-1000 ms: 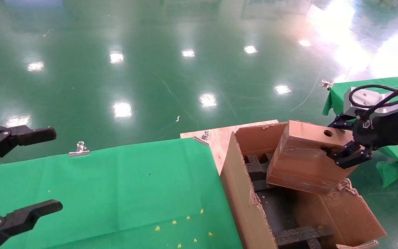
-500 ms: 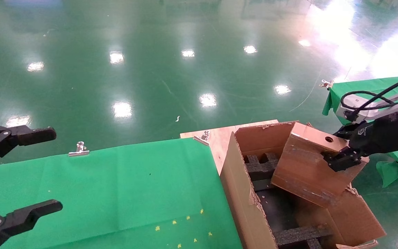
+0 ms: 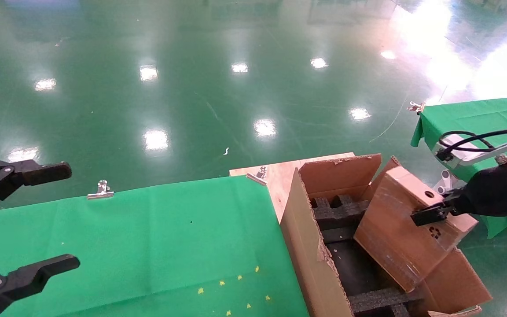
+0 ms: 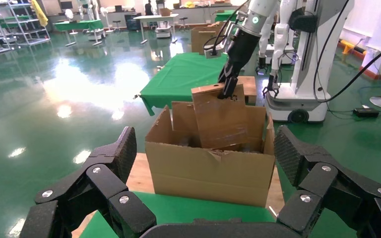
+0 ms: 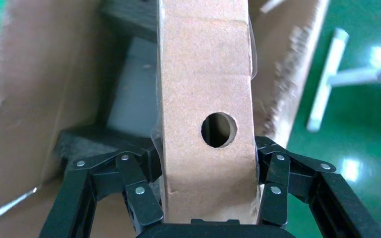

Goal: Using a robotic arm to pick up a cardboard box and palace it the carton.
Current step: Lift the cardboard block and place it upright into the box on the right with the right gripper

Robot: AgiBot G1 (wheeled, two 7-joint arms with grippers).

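Green cloth (image 3: 148,237) covers the counter from about nine to six o'clock, and the left gripper (image 3: 20,220) hangs idle over its nine o'clock edge, fingers (image 3: 42,172) spread wide with nothing between them. Next along, past a strip of bare board, the carton (image 3: 308,246) stands open at five o'clock, ragged flaps up and black foam (image 3: 337,211) showing in its bottom.

Over the carton's four o'clock side the box (image 3: 405,233) is tilted, its low end dipping inside the walls, its high end up by the right gripper (image 5: 206,171). The fingers (image 5: 139,191) are clamped on the two broad faces, just under the round hole (image 5: 219,130) in the narrow edge.

The box looks light and stiff enough to hold its shape in that pinch, though taped card may be a bit slick. Gripping the flat faces near one end seems sound, but the free end can swing and might catch a flap.

Whether the low end already touches the foam I can't tell; the carton wall hides it. The carton's near end is cut off, and most of the right arm (image 3: 497,193) runs out of sight at three o'clock.
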